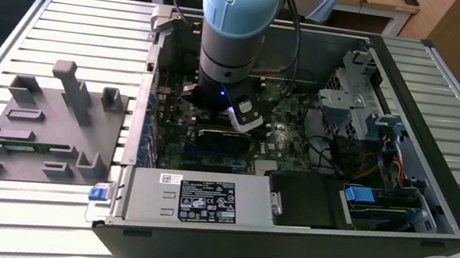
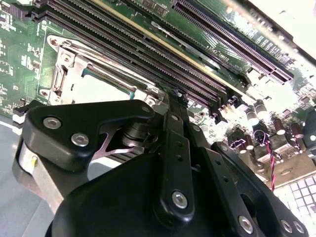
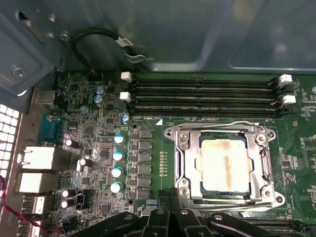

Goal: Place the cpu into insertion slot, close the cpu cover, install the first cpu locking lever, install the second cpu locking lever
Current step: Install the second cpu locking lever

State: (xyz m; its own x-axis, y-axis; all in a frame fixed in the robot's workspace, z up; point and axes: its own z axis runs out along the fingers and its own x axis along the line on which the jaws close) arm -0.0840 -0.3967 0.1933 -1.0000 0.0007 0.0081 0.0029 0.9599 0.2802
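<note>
Silver cpu cover (image 3: 224, 165) down over seated cpu (image 3: 225, 165) | levers look latched | my gripper (image 3: 170, 197) near socket edge, jaws closed, empty

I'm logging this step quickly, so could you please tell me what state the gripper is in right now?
Gripper: fingers closed together, holding nothing visible, poised beside the cpu cover, which lies shut over the cpu.
</note>
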